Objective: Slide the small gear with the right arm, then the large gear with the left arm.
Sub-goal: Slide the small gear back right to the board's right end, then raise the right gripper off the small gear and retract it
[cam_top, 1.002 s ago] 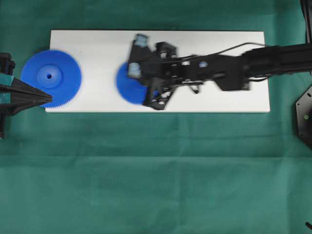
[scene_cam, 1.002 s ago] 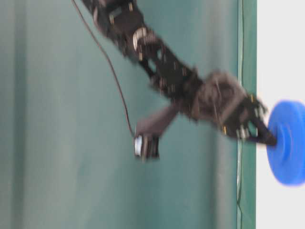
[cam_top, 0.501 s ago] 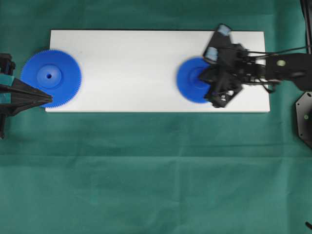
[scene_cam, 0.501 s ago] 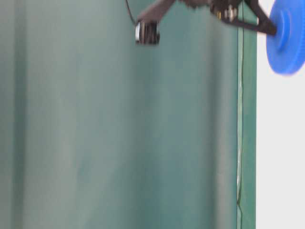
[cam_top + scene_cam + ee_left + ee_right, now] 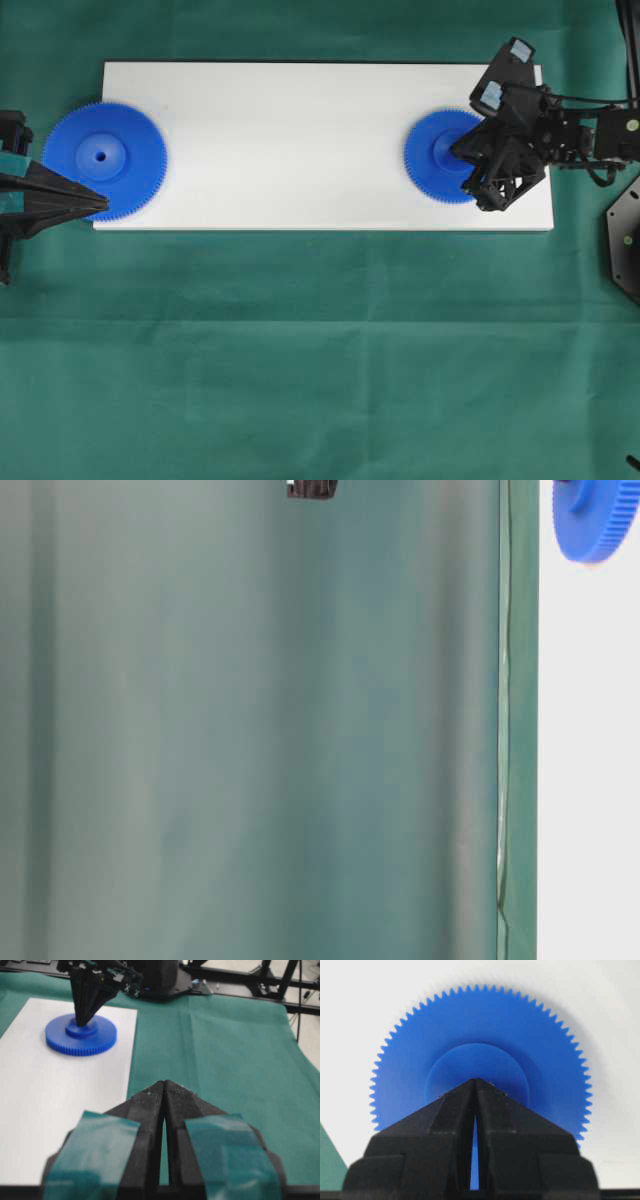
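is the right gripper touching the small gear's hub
Touching. In the left wrist view the right gripper, shut to a point, comes down onto the raised hub of the small gear with no gap; the right wrist view shows its tip over the hub.

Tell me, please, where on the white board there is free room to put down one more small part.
The widest bare patch is the board's middle, between the large gear at its left end and the small gear near its right end. The right end is crowded: the right pincer, shut, rests on the small gear's hub. The left pincer, shut, points at the large gear's rim.
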